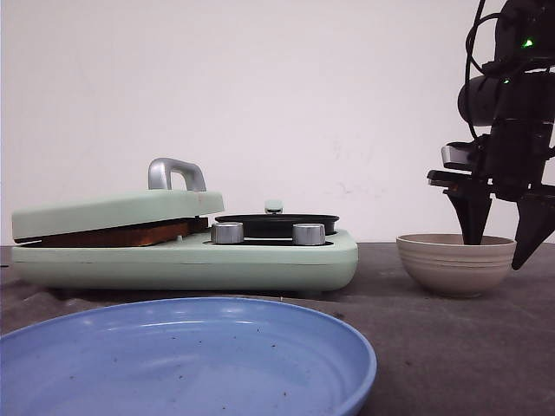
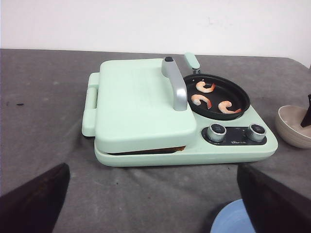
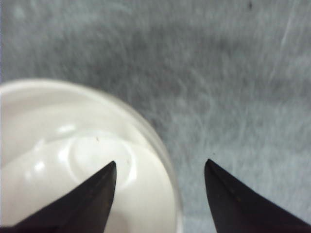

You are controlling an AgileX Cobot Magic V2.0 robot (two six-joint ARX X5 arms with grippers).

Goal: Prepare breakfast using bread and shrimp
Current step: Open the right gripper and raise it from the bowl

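Left to right. Left hand (image 2: 153, 204): only two dark finger edges show in its wrist view, set wide apart with nothing between them; it is absent from the front view. It hangs back from the cooker (image 1: 186, 247), which lies straight ahead of it, long axis across the bench (image 1: 451, 347).

Cooker, left half: the press lid (image 2: 138, 104) is down. A brown crust edge of the bread (image 1: 121, 234) shows in the slot under it; the number of slices cannot be told.

Cooker, right half: three shrimp (image 2: 214, 99) lie in the black pan (image 2: 240, 97), each apart from the others. The front view hides them behind the pan rim.

Foreground: a blue plate (image 1: 260, 373), cut off by the frame, with only specks on it.

Right: the bowl (image 1: 457, 263). The right hand (image 1: 503, 238) straddles its right-side rim, one finger inside and one outside, jaws apart and gripping nothing. As far as the blurred wrist view shows, the bowl holds no shrimp.

Judgement: the right hand is the nearer one to the pan, which lies to its left.
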